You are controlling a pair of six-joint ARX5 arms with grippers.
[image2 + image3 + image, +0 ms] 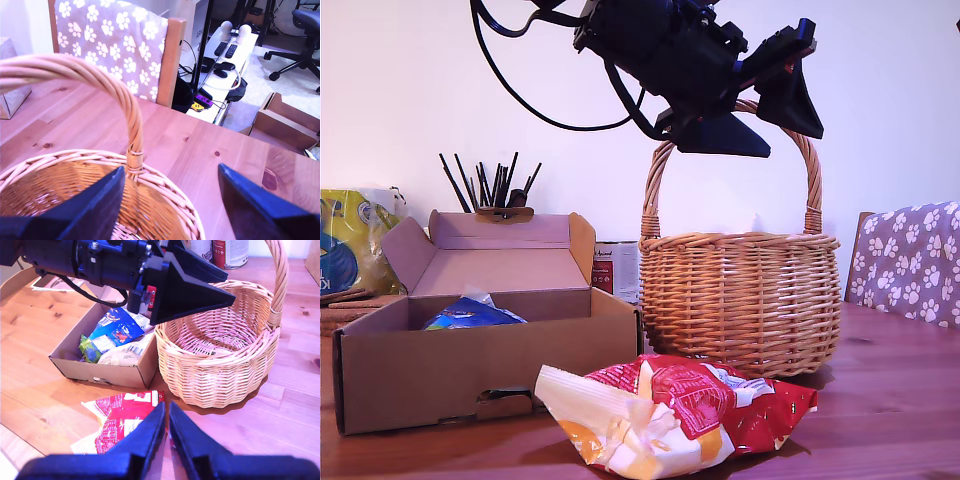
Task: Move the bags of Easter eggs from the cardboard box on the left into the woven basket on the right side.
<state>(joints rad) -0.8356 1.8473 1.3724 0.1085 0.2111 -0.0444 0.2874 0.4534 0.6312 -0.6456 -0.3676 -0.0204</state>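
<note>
Nearest me in the exterior view, the red-white-yellow bag [675,415] lies flat on the wooden surface [890,420], just in front of the gap between the cardboard box [440,375] and the woven basket [740,300]. The box sits at the exterior view's left with its flap lid up; a shiny blue bag [470,314] shows over its front wall, and the second wrist view finds a whitish bag [120,357] and a small green packet [90,347] beside it inside. The basket stands touching the box's side, and what shows of its inside holds no bag. Behind the box are a holder of dark sticks [492,190] and a yellow-and-blue pack [350,245]; a tin [616,268] stands behind the gap. A paw-print chair back [910,260] rises at the exterior view's right, against a plain white wall. My first pincer [775,125] hangs from a tilted arm over the basket's handle, its jaws spread wide and holding nothing. My second pincer [167,432] looks down on the red bag from well above, jaws together, gripping nothing.
</note>
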